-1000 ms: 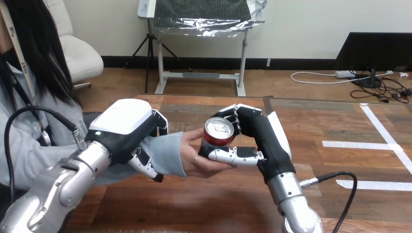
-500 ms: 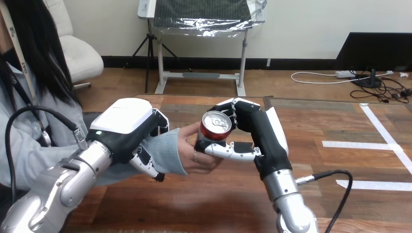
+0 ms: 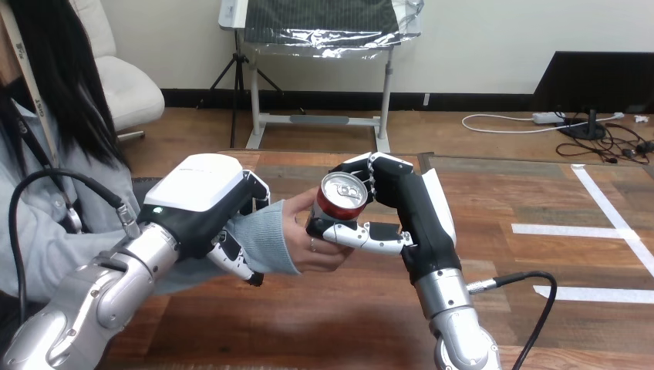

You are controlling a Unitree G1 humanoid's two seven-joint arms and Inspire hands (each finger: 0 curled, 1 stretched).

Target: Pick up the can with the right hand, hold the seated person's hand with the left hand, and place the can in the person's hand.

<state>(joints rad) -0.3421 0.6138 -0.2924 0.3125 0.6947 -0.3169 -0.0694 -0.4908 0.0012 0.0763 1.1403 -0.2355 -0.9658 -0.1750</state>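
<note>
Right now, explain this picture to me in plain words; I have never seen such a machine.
The picture comes from a camera on a humanoid robot's head, looking down across a wooden table. The two silver arms rising from the bottom edge are the robot's own. Its left hand, at the view's left, has its fingers curled round the person's wrist; the person sits at that side. Its right hand grips a red can, tilted with its top toward the camera. The person's hand is cupped under and beside the can.
</note>
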